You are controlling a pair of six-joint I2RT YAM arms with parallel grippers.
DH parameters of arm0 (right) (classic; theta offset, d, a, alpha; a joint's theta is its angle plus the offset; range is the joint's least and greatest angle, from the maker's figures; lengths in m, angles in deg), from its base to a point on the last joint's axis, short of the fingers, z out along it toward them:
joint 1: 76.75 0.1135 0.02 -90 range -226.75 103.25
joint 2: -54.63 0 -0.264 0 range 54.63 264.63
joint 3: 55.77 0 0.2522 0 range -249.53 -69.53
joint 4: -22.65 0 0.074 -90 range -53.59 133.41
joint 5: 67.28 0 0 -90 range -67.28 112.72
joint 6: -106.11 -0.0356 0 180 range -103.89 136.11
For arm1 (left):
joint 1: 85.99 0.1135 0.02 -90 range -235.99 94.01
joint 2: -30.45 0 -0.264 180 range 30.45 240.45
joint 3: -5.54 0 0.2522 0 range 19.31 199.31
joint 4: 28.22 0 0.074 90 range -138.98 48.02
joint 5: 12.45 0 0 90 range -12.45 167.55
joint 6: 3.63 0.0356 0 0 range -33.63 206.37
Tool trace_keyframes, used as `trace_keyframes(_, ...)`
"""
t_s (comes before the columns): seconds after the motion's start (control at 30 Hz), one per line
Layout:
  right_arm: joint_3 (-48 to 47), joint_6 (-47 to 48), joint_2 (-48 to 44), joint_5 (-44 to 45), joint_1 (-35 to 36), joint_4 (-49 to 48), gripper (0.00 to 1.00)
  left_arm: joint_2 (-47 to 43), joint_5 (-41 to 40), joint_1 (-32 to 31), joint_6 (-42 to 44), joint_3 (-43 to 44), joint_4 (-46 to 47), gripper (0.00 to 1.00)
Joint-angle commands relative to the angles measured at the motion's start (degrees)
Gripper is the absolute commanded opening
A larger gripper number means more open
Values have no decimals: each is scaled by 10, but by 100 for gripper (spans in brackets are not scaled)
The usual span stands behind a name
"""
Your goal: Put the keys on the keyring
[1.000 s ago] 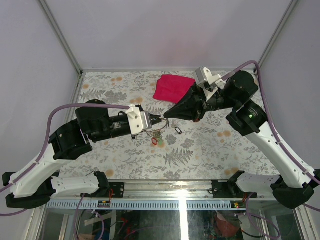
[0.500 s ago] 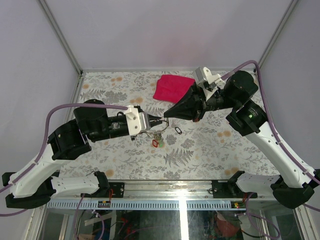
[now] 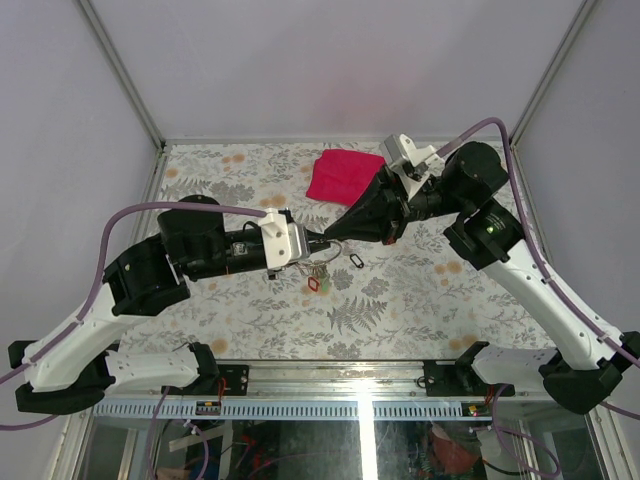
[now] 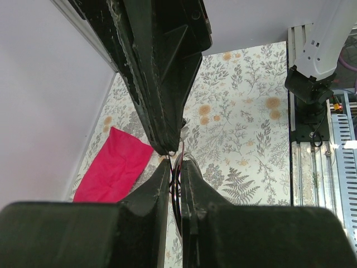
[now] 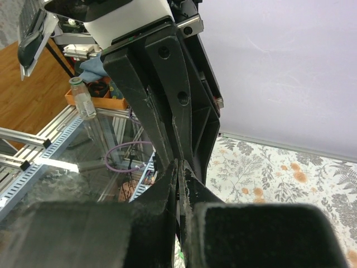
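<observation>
My left gripper (image 3: 316, 240) and right gripper (image 3: 330, 236) meet tip to tip above the middle of the table. In the left wrist view my left gripper (image 4: 175, 167) is shut on the thin silver keyring (image 4: 177, 180), held edge-on between the fingers. The right gripper's tips (image 4: 167, 146) press against the ring's top. In its own view the right gripper (image 5: 178, 167) is shut. Keys with coloured tags (image 3: 319, 270) hang below the ring, the red tag (image 3: 312, 284) lowest. A black-tagged key (image 3: 354, 261) lies on the table.
A red cloth (image 3: 343, 175) lies at the back of the floral table (image 3: 420, 300), and shows in the left wrist view (image 4: 114, 167). The right arm's base (image 4: 312, 84) stands at the near edge.
The left gripper has moved a little to the right, closing up against the right gripper's tip. The hanging keys swung slightly with it. Both grippers stay shut.
</observation>
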Motion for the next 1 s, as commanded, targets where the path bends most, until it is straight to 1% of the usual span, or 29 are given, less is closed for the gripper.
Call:
trace_keyframes(0.0,7,-23,3,-26,2,-44,0,-3,7,-4,-1,27,33,0)
trace_keyframes(0.23,11,-31,9,-38,2,-55,0,-2,5,-4,0,27,34,0)
trace_keyframes(0.43,14,-30,-1,-22,2,-65,0,-3,5,-5,0,24,32,0)
trace_keyframes(0.7,13,25,-39,46,2,-20,0,-7,3,-5,-3,22,30,0)
trace_keyframes(0.97,11,38,-50,68,2,-14,0,-10,3,-4,-4,20,30,0)
